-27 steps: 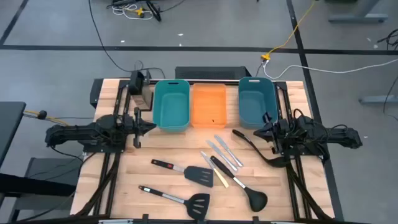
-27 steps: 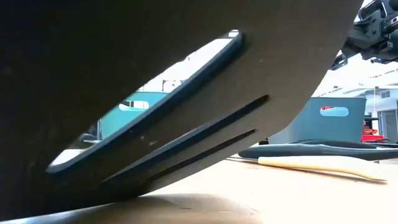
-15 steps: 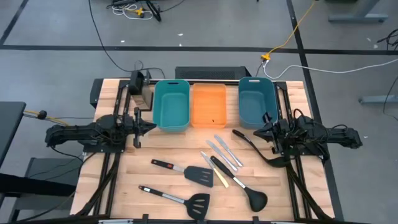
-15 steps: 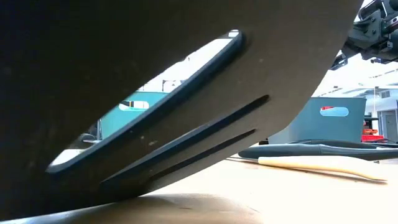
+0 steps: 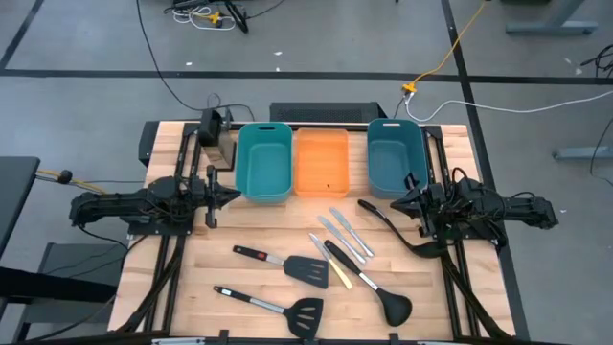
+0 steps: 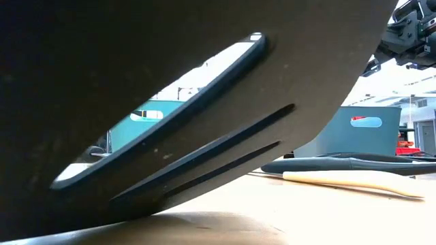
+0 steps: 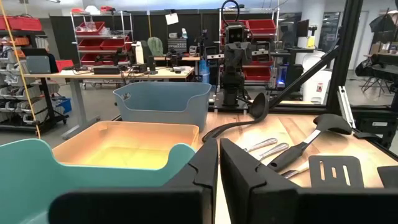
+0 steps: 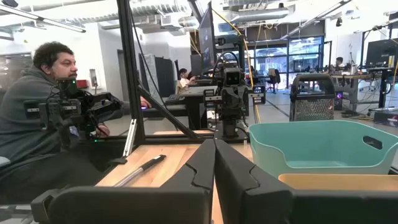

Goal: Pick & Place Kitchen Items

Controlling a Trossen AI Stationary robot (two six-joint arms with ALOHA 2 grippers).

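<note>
Black slotted spatulas show red-marked handles.

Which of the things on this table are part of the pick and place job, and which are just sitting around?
Part of the job:
two slotted spatulas
ladle near the front
ladle by the right gripper
table knives
knife with a yellowish handle
two teal bins, to put things in
orange bin, to put things in

Just there:
both grippers, shut and holding nothing
</note>
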